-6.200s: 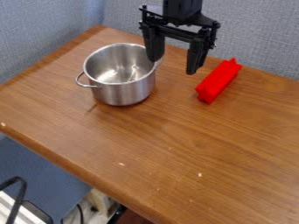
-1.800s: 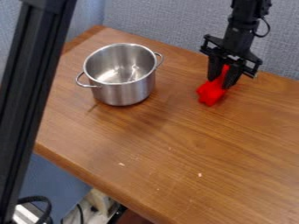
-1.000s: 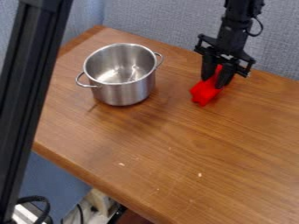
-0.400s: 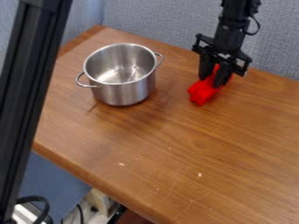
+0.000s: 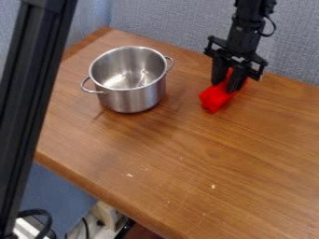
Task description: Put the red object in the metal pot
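Observation:
The red object (image 5: 218, 97) is a small bright red block on the wooden table (image 5: 187, 159), right of the metal pot (image 5: 127, 79). My gripper (image 5: 233, 82) points steeply down over the block's far end, its black fingers (image 5: 244, 77) shut on either side of it. Only the block's near end shows below the fingers, close to the tabletop. The shiny round pot stands empty at the back left, about a hand's width left of the gripper, with a loop handle (image 5: 89, 85) on its left side.
A dark out-of-focus bar (image 5: 37, 103) crosses the left foreground and hides part of the table's left edge. A grey-blue wall (image 5: 149, 23) rises right behind the table. The table's front edge (image 5: 75, 187) runs diagonally, with floor clutter below it.
Since the oldest frame the gripper has come down from above the table onto the block and shut on it. The block has shifted slightly left. Over the last second nothing moves.

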`<state>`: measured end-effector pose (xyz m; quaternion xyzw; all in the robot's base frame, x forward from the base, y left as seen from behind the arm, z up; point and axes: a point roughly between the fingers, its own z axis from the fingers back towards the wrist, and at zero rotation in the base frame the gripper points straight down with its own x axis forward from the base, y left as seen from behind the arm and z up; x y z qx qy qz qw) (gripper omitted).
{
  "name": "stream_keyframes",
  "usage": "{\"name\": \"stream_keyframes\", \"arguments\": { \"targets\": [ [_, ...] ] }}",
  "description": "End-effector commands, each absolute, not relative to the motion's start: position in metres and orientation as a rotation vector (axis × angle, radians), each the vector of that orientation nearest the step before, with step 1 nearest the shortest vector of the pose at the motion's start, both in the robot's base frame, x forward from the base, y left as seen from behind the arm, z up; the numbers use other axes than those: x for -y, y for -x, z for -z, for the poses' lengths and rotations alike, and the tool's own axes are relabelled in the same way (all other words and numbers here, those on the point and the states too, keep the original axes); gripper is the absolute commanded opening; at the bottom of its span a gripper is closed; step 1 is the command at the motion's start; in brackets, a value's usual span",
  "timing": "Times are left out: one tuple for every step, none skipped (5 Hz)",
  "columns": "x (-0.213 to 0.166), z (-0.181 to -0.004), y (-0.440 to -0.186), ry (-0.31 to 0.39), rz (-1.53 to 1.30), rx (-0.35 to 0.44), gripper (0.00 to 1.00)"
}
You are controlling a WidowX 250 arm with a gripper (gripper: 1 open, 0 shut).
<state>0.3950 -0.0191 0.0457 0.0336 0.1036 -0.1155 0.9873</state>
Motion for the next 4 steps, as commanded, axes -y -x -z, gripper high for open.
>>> {"name": "stream_keyframes", "arguments": {
  "targets": [
    [0.0083,-0.0463,-0.3956,-0.062,0.208,-0.209,0.00],
    [0.0080,-0.0459,-0.3956,-0.059,0.208,-0.211,0.00],
    [0.0077,-0.0454,-0.3956,-0.056,0.208,-0.214,0.00],
    [0.0075,-0.0451,-0.3957,-0.054,0.208,-0.216,0.00]
  ]
}}
